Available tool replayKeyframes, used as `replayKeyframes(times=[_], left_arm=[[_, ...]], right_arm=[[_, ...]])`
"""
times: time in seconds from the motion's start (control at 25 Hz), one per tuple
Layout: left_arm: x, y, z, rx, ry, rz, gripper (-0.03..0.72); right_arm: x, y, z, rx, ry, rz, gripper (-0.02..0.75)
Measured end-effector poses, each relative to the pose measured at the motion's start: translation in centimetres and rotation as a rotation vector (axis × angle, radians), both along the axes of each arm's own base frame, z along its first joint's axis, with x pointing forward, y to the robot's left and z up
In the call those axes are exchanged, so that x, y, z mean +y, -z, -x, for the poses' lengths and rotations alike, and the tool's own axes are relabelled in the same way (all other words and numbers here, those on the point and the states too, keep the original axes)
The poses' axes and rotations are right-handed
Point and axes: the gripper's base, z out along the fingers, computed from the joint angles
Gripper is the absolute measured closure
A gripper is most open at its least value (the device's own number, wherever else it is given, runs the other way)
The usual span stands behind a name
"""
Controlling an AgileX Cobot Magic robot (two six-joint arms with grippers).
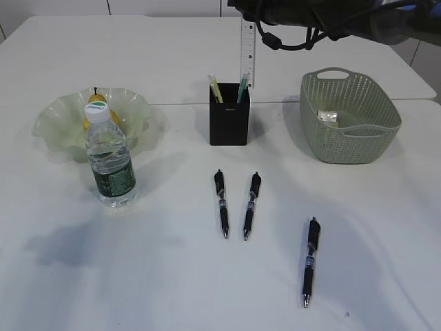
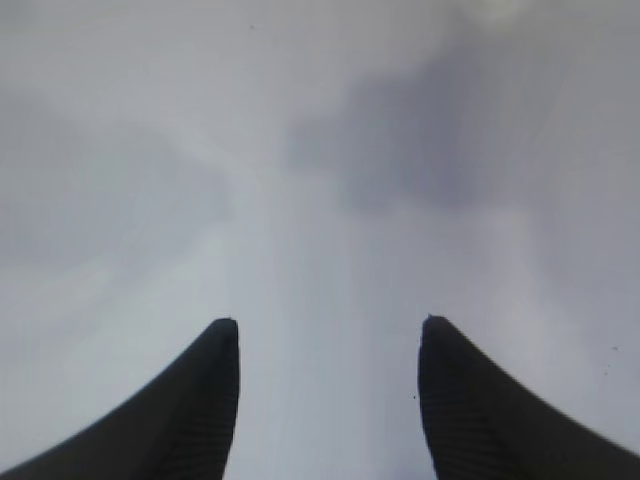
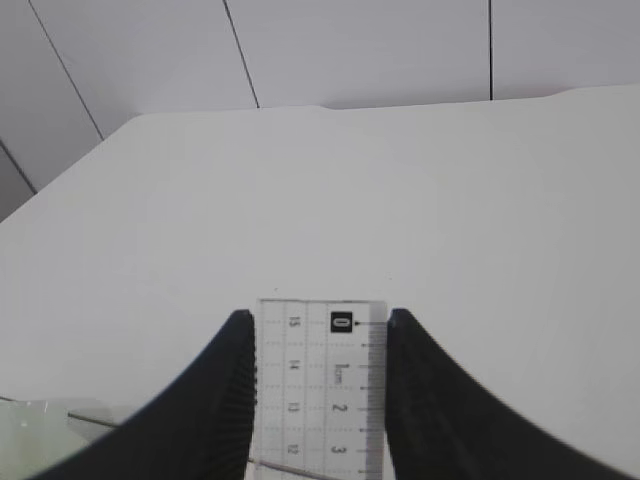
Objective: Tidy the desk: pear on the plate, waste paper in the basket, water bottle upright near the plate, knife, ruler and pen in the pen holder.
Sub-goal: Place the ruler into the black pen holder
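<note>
Landmark: we take the matte black square pen holder (image 1: 229, 123) on the plain white desk (image 1: 172, 276) as our reference.
Ruler: the clear plastic ruler with fine printed markings (image 1: 247, 52) stands upright directly above the holder's right rear corner; we cannot tell whether its lower end is inside the cup yet.
Right gripper (image 3: 320, 335): clenched on the ruler's top end, one black finger on each long edge, the zero mark between them.
Left gripper (image 2: 330, 330): released, fingers spread over bare desk, nothing between them.
Holder contents: two slim yellow-green and green items lean inside, tips above the rim.
Pens: three black click pens lie in front of the holder, two (image 1: 220, 203) (image 1: 251, 205) side by side, the third (image 1: 310, 261) further forward and right.
Bottle: the clear plastic water bottle with white cap and dark green label (image 1: 110, 155) stands upright, front-left of the holder, just before the plate.
Plate: the translucent pale green ruffled dish (image 1: 62, 121) sits left of the holder; we see the yellow pear (image 1: 98, 105) in it.
Basket: the sage green perforated basket (image 1: 348, 117), right of the holder, holds the crumpled waste paper (image 1: 326, 116).
</note>
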Motion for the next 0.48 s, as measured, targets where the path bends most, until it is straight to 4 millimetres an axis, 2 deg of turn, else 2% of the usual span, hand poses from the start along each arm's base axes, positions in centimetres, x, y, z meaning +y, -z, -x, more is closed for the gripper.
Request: replayKeyframes(times=[0.24,0.48], left_arm=[[0.0,0.0,0.0,-0.002,0.000,0.000,0.287],[0.0,0.0,-0.1,-0.006,0.000,0.000,0.287]], right_arm=[[0.2,0.0,-0.1,-0.019,0.031,-0.026,0.455],[1.3,-0.2,0.1,-0.040,0.034,-0.032,0.455]])
